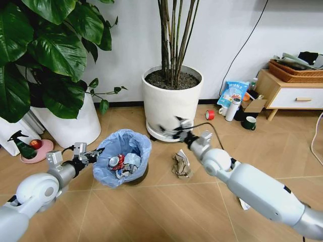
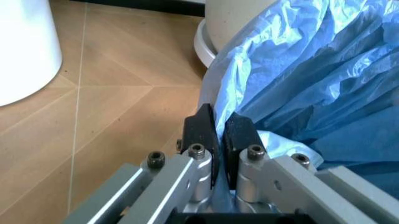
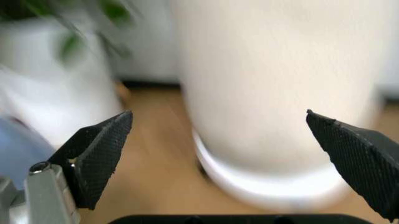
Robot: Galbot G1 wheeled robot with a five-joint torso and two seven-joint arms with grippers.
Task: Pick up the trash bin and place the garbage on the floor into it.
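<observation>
Left end effector [image 2: 218, 135]: clenched on trash bin [image 1: 122, 157] bag rim, seen close in left wrist view.
Right end effector [image 3: 218, 154]: released, spread before white pot [image 3: 274, 93].

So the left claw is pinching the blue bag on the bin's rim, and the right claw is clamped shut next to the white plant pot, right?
Not quite. The right gripper is wide open, as the right wrist view shows, facing the white plant pot. The left gripper does pinch the trash bin bag at its rim.
</observation>
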